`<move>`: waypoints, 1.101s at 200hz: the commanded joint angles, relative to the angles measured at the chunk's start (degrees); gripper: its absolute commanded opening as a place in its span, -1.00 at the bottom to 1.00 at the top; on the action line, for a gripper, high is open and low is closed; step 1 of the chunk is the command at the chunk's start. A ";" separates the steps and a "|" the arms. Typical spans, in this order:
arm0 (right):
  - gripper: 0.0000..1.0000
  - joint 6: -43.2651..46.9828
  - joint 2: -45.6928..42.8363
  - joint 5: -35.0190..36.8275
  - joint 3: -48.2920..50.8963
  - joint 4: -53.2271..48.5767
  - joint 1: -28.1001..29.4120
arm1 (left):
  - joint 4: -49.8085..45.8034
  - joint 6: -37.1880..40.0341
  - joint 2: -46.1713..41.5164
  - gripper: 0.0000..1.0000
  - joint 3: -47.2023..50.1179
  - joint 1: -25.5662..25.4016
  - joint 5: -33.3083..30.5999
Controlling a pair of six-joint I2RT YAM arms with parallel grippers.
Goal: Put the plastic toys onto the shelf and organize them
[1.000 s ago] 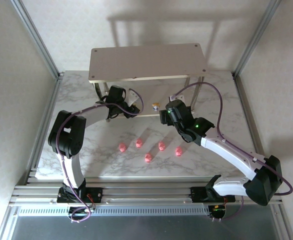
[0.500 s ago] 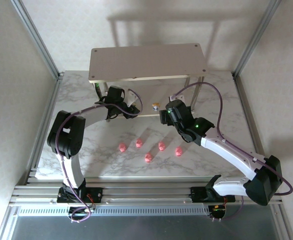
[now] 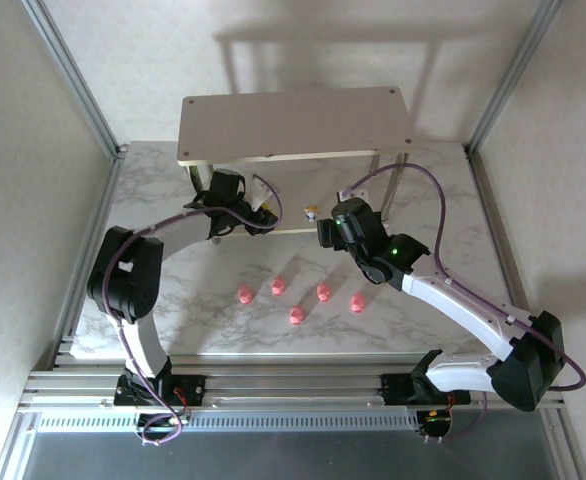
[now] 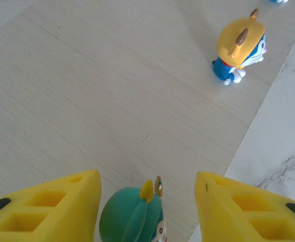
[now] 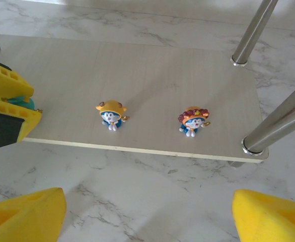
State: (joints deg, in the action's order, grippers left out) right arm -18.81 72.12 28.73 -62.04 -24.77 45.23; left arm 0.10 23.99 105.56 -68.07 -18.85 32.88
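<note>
No txt, labels, brands or nos. legible anywhere. Shelf boards look plain; toys carry no readable marks, too small to tell more.

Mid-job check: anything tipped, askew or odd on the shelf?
Nothing stands out. The yellow figure and red figure stand upright on the lower board; the teal figure sits between the fingers of the left claw, close to the board's edge.
</note>
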 commanded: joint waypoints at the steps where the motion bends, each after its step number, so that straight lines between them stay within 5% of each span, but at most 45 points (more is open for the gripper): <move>1: 0.73 -0.29 -0.15 0.27 -1.94 -0.80 -0.43 | 1.43 -1.09 -2.95 0.04 0.99 0.64 1.42; 113: 0.74 -0.65 -1.87 1.88 -1.00 -2.19 -0.42 | 5.37 -3.50 -7.27 0.01 3.25 0.92 1.67; 167: 0.73 -4.48 -7.23 5.35 1.11 -10.99 -0.43 | 7.97 -6.97 -12.19 -0.02 7.92 0.42 2.53; 220: 0.72 -11.98 -11.86 3.25 4.37 -22.58 -0.46 | 6.29 -14.72 -23.91 -0.03 13.85 -9.33 -5.87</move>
State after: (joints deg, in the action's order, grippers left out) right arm -25.50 62.15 31.90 -60.40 -39.59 45.19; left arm 6.39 14.76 87.66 -55.81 -22.81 31.27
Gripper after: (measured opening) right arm 0.861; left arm 0.486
